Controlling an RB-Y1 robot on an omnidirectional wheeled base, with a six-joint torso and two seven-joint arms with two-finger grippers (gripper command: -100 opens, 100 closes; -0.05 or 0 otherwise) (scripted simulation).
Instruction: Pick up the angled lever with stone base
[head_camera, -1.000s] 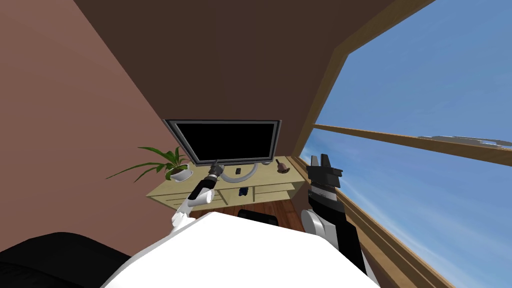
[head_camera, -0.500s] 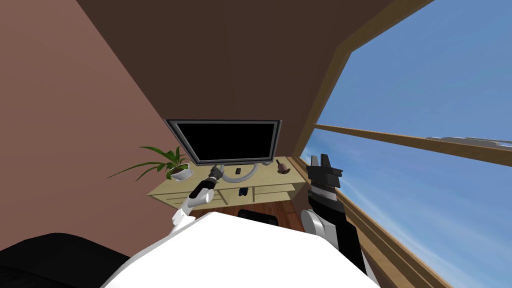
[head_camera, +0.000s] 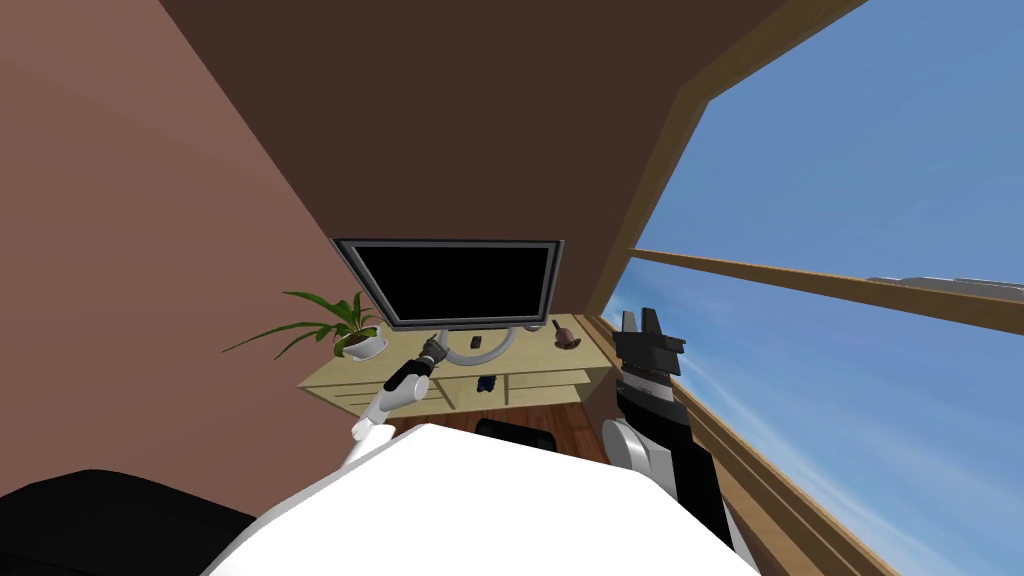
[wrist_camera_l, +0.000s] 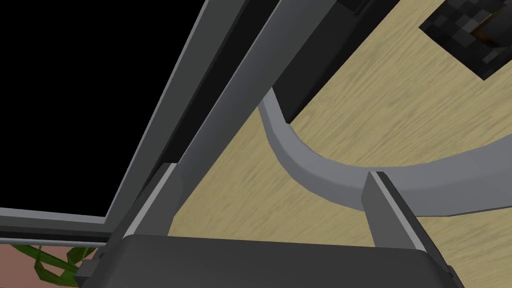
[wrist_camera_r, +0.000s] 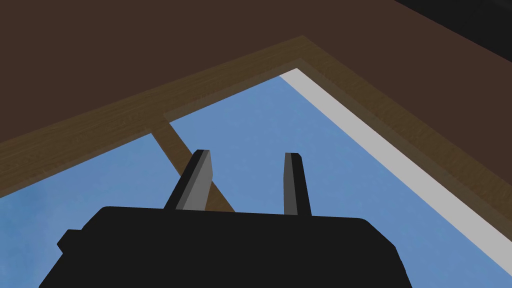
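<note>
Two questions from me (rik): what are the left fingers doing, and where's the lever?

jo: Left fingers (wrist_camera_l: 390, 210) are spread wide, with nothing between them but desk and part of the monitor stand. One blade sits in front of the monitor (wrist_camera_l: 75, 100) frame's lower edge. The other overlaps the grey curved stand (wrist_camera_l: 310, 170). Can't tell if either actually touches. The left gripper (wrist_camera_l: 271, 172) hangs over the stand's left end, aimed down and forward at the desktop. The lever (wrist_camera_l: 467, 42) is on the desk past that curve, inside the stand's arc and well clear of both blades. It's a dark mottled block with a brownish stick poking out.

rik: And the rest of the arm?

jo: From the head cam, the dark forearm slopes down and back from the wrist to a white elbow, which sits low in front of the desk's drawers. The upper arm then runs back to the shoulder. The plant (head_camera: 345, 325) is off to its left on the desk corner.

rik: Right side?

jo: Right gripper (wrist_camera_r: 246, 155) has its blades a bit apart, a narrower gap than the left, and it's holding nothing. The forearm stands upright with the fingers pointing up, off the desk's right end.
</note>
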